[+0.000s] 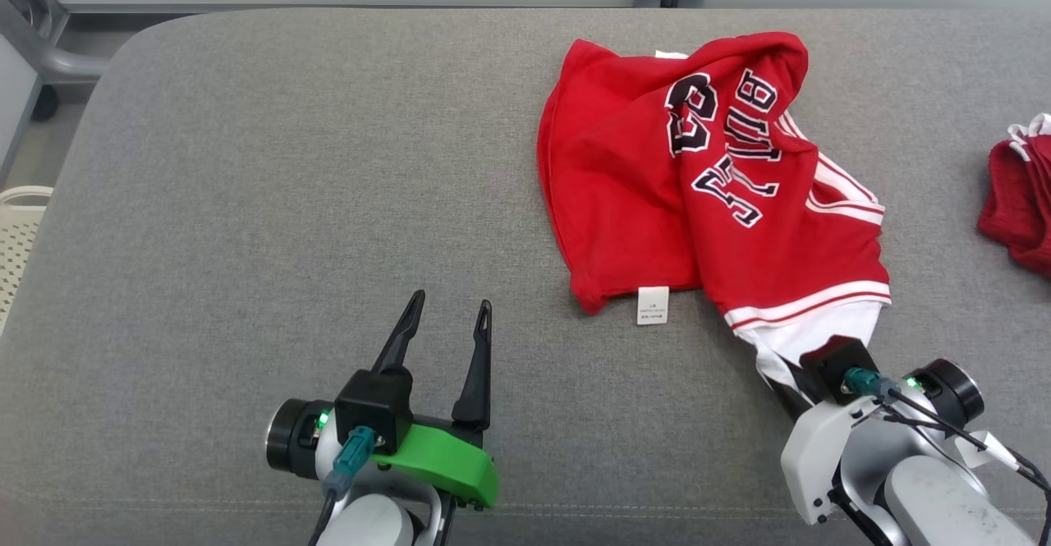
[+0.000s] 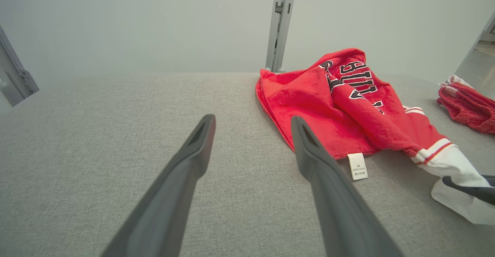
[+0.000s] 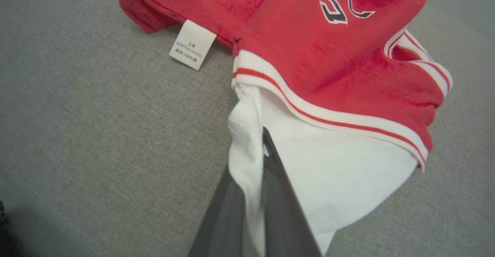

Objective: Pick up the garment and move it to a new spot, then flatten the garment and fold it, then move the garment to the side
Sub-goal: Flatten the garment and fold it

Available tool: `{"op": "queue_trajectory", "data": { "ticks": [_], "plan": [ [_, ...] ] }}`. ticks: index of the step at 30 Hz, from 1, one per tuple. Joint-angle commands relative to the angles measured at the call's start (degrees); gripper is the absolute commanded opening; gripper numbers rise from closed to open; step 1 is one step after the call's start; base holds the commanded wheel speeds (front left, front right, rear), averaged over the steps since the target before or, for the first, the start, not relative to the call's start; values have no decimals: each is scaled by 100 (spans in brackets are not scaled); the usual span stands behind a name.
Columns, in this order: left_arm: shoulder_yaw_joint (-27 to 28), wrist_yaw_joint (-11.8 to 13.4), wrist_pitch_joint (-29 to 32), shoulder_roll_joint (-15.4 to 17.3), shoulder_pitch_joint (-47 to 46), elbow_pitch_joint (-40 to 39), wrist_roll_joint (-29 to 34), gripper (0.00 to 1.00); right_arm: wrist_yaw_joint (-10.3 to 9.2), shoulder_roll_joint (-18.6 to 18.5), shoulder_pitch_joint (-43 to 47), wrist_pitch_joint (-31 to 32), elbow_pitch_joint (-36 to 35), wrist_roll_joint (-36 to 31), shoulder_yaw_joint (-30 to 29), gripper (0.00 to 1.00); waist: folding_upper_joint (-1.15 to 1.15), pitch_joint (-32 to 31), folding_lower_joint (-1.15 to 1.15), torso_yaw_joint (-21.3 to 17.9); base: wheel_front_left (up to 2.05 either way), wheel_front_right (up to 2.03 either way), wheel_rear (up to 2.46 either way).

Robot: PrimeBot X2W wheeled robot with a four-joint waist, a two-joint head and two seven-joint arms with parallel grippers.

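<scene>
Garment [image 1: 624, 193] clamped in right jaws, left jaws spread, pointing forward

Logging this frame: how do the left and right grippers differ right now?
The left gripper is open, its fingers spread on nothing; the right gripper is shut on the garment, on its white part. The left gripper is over bare grey cushion, apart from the garment; the right gripper is at the garment's near edge. The left gripper has a green bracket at its base; the right gripper's base is pale grey. Both have long dark fingers.
</scene>
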Motion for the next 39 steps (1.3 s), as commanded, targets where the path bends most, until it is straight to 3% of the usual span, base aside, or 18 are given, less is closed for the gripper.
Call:
{"op": "queue_trajectory", "data": {
  "ticks": [1,7,9,10,12,18,28,37,38,39],
  "plan": [
    [-7,-25,14,12,8,7,-36,100,-8,22,110,-34,48,19,47,0,0,9,0,-69,0,0,0],
    [-84,-205,132,-97,-67,203,-199,100,-8,99,33,-174,278,-181,16,0,0,24,0,-336,0,0,0],
    [-135,-302,199,-146,-66,279,-297,100,-8,220,15,-287,344,-185,-83,79,0,18,0,-423,0,0,0],
    [-135,-365,240,-203,-38,321,-397,100,-8,279,18,-343,356,-143,-133,100,0,11,0,-469,0,0,0],
    [-149,-519,294,-294,10,396,-560,100,-8,339,33,-414,349,-74,-188,100,0,-13,0,-573,0,0,0],
    [-228,-677,367,-362,-220,798,-606,100,-8,382,197,-522,24,38,-410,100,0,-61,0,-891,0,0,0],
    [-461,-728,228,-294,-925,1941,-96,100,-8,568,574,-445,-1168,-58,-1154,100,0,54,0,-1603,0,0,0],
    [-395,-842,139,-305,-1398,3053,-85,100,-8,737,643,-374,-1558,-173,-1326,100,0,216,0,-1896,0,0,0],
    [-379,-855,125,-317,-1439,3154,-104,92,-8,750,639,-385,-1576,-181,-1344,100,0,226,0,-1913,0,0,0],
    [-371,-862,117,-325,-1472,3241,-112,73,-8,762,636,-398,-1589,-189,-1357,100,0,233,0,-1925,0,0,0]
  ]
}}
